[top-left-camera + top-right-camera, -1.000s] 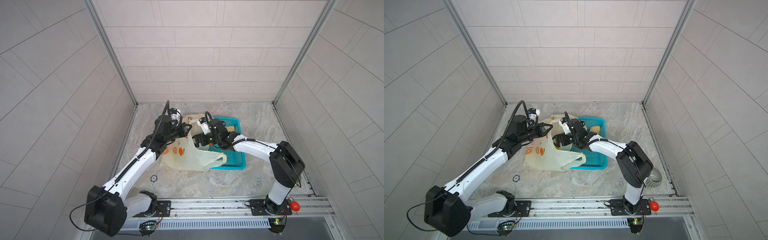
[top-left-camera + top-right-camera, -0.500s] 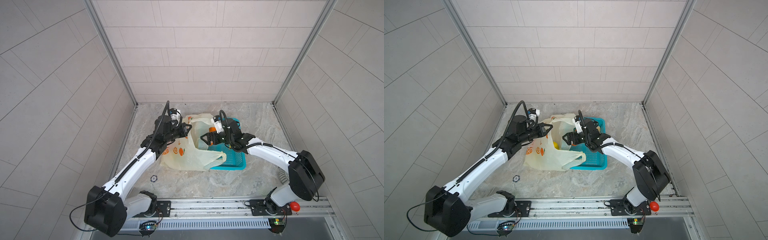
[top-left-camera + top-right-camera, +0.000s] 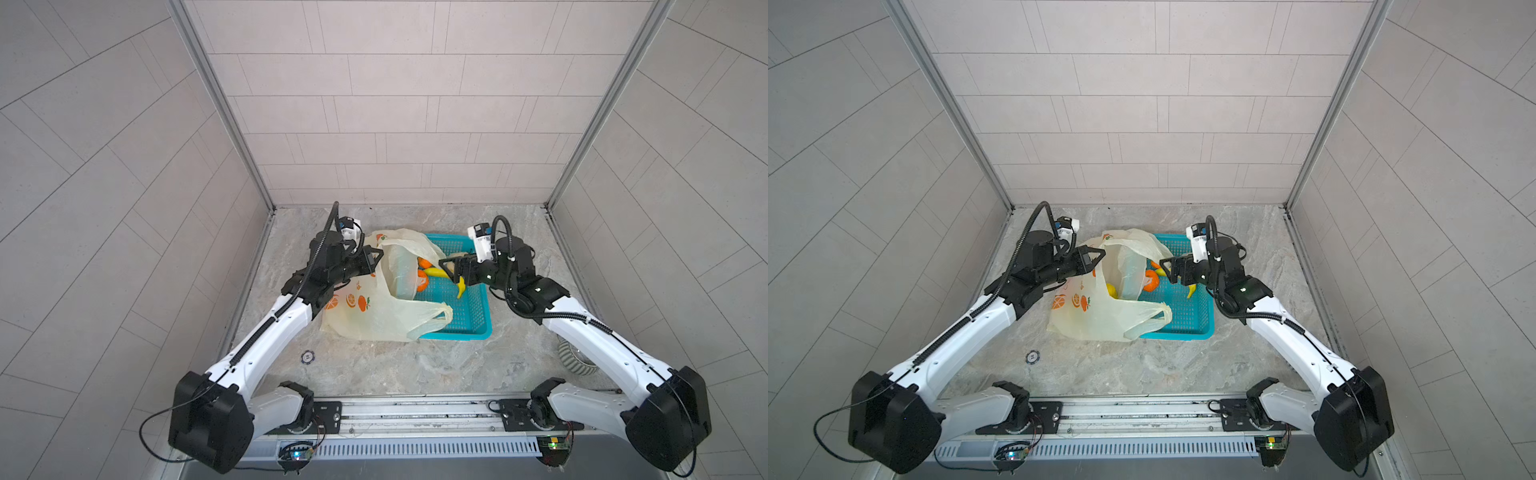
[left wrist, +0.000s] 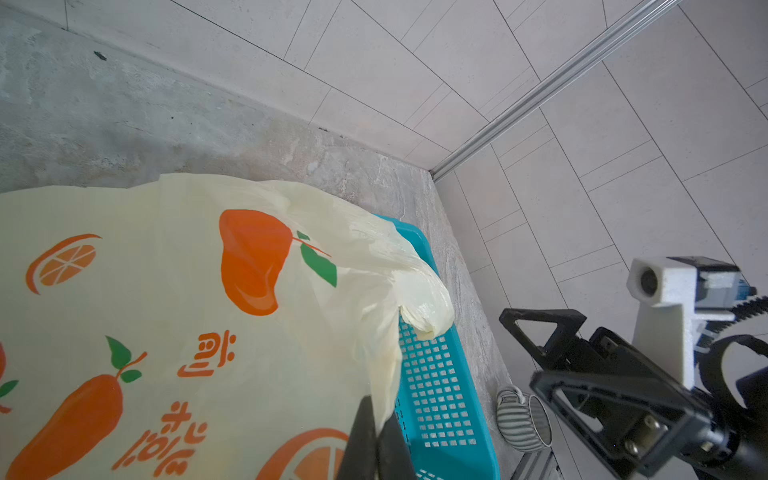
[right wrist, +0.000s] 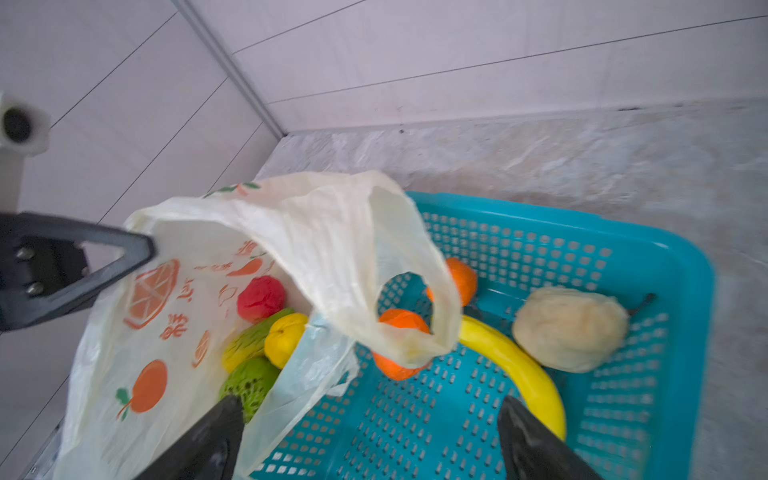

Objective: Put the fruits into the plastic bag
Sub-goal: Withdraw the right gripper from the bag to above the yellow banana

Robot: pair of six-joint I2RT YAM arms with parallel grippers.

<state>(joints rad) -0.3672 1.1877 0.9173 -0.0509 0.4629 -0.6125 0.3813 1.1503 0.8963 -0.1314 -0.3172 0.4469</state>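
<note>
The plastic bag [image 3: 374, 309] lies pale yellow with orange prints, its mouth held up toward the teal basket [image 3: 467, 318]. My left gripper [image 3: 376, 258] is shut on the bag's rim, as its wrist view [image 4: 376, 442] shows. Inside the bag lie a green fruit [image 5: 249, 382], a yellow round one [image 5: 286, 336] and a red one [image 5: 262, 297]. In the basket lie two oranges [image 5: 459, 278] [image 5: 401, 328], a banana [image 5: 519, 365] and a beige oblong fruit [image 5: 569, 328]. My right gripper [image 5: 368, 415] hangs open and empty above the basket floor, beside the banana.
The basket [image 3: 1187, 318] stands on the stone floor, partly under the bag [image 3: 1100, 309]. A striped cup [image 3: 575, 361] lies on its side by the right arm. A small round disc [image 3: 308, 356] rests front left. Tiled walls close in on three sides.
My right gripper has drawn back out of the bag mouth and moved right, over the basket, jaws still wide. The left gripper has kept its hold and place.
</note>
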